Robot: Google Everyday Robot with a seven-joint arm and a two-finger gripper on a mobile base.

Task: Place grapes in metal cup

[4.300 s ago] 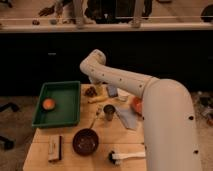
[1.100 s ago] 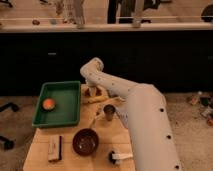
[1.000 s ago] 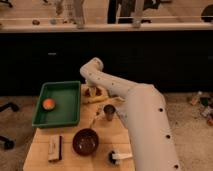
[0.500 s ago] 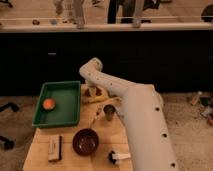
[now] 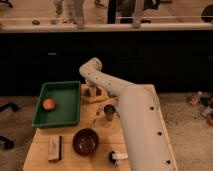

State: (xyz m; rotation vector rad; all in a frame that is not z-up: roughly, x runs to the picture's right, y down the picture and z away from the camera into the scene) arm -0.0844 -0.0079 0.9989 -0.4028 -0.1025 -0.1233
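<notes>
The grapes [image 5: 98, 92], a small dark reddish cluster, lie on the wooden table just right of the green tray. My gripper [image 5: 93, 93] hangs straight down from the bent white arm and stands open right at the grapes, which show on either side of it; the arm hides part of them. The metal cup [image 5: 109, 112], a small silver-grey cylinder with a dark inside, stands upright a little nearer and to the right of the gripper, close beside the arm's wide forearm.
A green tray [image 5: 60, 84] holding an orange fruit [image 5: 48, 104] fills the table's left side. A dark red bowl [image 5: 85, 141] sits near the front, a dark-and-white block [image 5: 54, 148] to its left, a white object [image 5: 118, 158] at the front edge.
Over several seconds the arm has come closer and lowered the gripper onto the grapes. In the last second it has hardly moved.
</notes>
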